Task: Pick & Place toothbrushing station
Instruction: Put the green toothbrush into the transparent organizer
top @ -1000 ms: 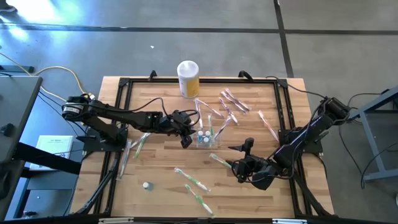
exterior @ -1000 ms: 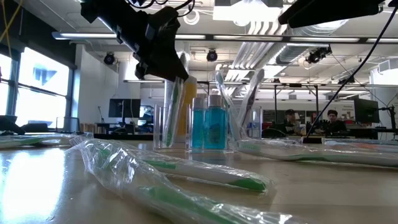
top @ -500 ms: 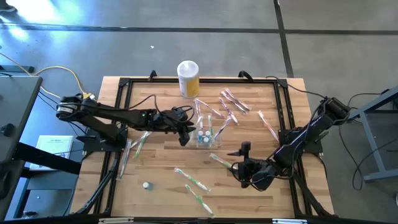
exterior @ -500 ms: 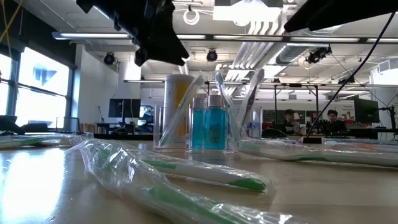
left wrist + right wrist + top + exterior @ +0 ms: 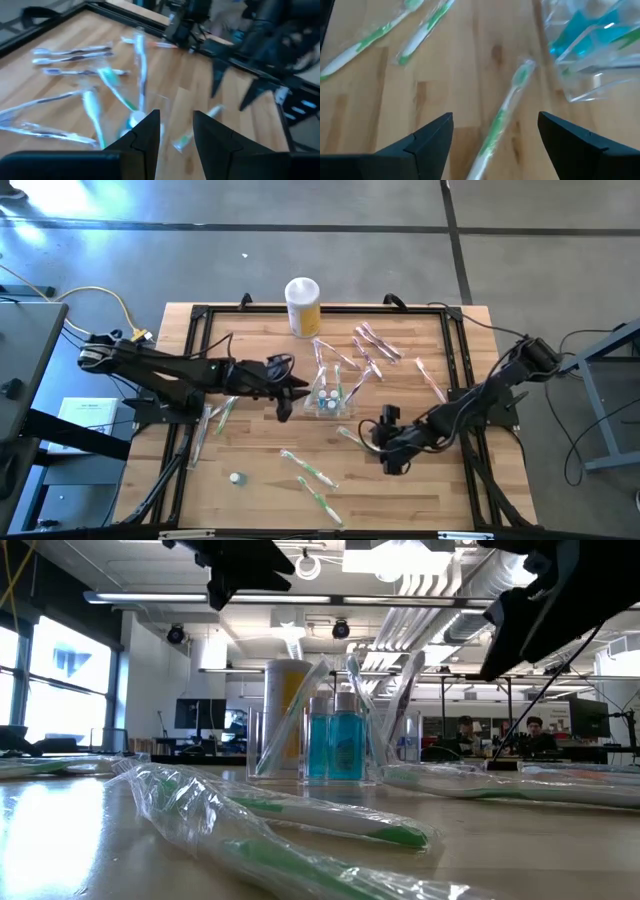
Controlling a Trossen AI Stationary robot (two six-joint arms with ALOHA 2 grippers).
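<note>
1. At mid-table, the station [image 5: 333, 397] stands upright, holding blue bottles [image 5: 334, 745] and leaning brushes; the yellow canister [image 5: 303, 305] sits behind it.
2. The left gripper [image 5: 283, 406] hangs just left of the station, fingers [image 5: 145, 135] a little apart, holding nothing.
3. The right gripper [image 5: 386, 440] hovers over a wrapped green brush [image 5: 500, 117] near the station, fingers [image 5: 427, 137] wide open, empty.
4. The clear plastic looks light, stiff and slippery, likely to tip; a wall rim seems the best hold.
</note>
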